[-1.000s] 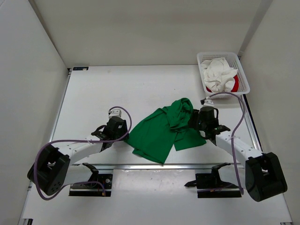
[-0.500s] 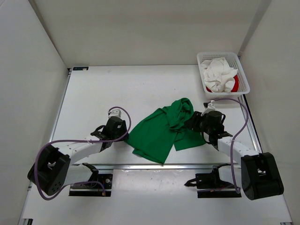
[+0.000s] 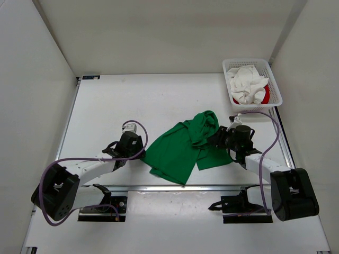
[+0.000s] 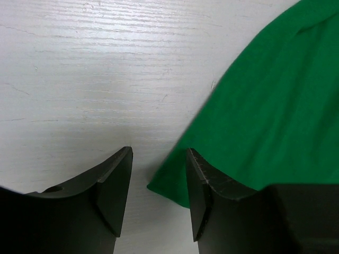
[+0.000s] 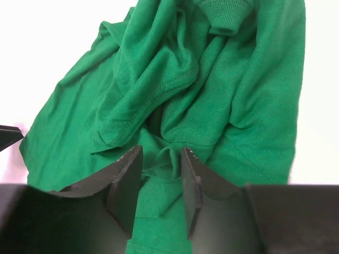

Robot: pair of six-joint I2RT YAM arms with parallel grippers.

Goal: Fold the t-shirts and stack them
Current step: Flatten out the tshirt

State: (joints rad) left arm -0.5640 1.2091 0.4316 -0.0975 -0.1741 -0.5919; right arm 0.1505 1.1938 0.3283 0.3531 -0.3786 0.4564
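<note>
Care: right gripper [image 5: 161, 151], unclenched astride a fold at 3 o'clock of the crumpled bright green cloth t-shirt [image 3: 177, 151], should pinch one layer; left gripper [image 4: 158, 159], likewise unclenched and empty at 9 o'clock, should take the edge.

No lettering, label, brand name, number or sign can be read on anything in these views.

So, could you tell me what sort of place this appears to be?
Probably a robotics lab test cell: plain white panels enclose the table, a left arm and right arm are bolted at its edge, with a green t-shirt laid out.
</note>
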